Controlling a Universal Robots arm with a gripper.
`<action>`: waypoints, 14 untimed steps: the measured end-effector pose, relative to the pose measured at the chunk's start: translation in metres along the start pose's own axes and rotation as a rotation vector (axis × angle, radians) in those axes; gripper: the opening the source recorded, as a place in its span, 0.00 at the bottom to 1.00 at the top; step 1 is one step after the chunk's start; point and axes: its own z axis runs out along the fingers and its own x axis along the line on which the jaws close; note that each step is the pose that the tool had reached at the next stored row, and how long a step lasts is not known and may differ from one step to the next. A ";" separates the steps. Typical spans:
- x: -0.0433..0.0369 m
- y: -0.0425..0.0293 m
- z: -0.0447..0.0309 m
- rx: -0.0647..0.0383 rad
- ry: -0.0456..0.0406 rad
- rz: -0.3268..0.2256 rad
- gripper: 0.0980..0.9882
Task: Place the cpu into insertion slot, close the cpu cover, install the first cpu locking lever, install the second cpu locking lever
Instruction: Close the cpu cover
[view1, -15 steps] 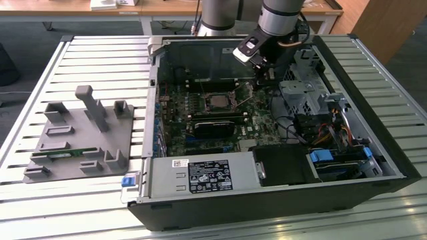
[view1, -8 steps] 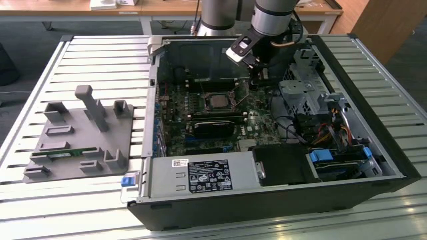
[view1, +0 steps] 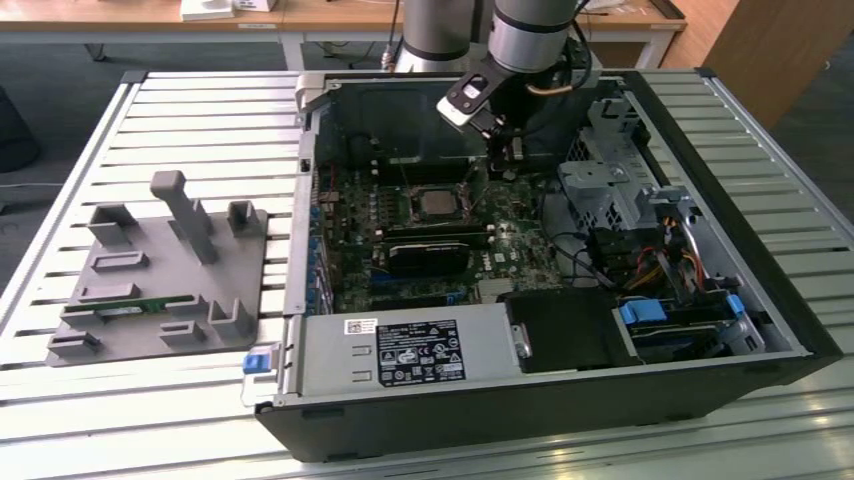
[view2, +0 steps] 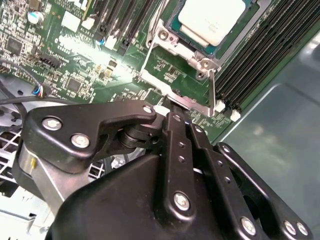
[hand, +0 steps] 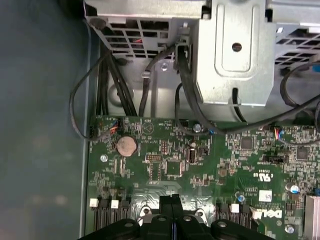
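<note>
The cpu (view2: 212, 19) lies flat in the insertion slot (view2: 176, 26), pale metal face up; in the exterior view the cpu (view1: 437, 203) sits mid-board inside the open computer case. The cpu cover (view2: 172, 64) is swung open off the slot, and green board shows through its window. My gripper (view2: 171, 104) is shut, its black tips together right at the cover's free edge. I cannot tell whether they pinch that edge or only touch it. In the first wrist view the gripper (hand: 171, 201) hangs just above the board. In the exterior view the gripper (view1: 502, 170) is beyond the cpu.
Long black memory slots (view2: 260, 55) flank the socket. A metal drive cage (hand: 235, 55) and black cables (hand: 185, 95) stand close by, with a coin battery (hand: 126, 145) on the board. A grey fixture plate (view1: 160, 270) lies at the exterior view's left, outside the case.
</note>
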 end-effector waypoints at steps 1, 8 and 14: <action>0.0000 -0.0007 0.0002 0.000 -0.0002 0.000 0.01; 0.0001 -0.0042 0.0008 0.000 0.0002 0.000 0.01; 0.0002 -0.0077 0.0011 0.000 -0.0001 0.000 0.01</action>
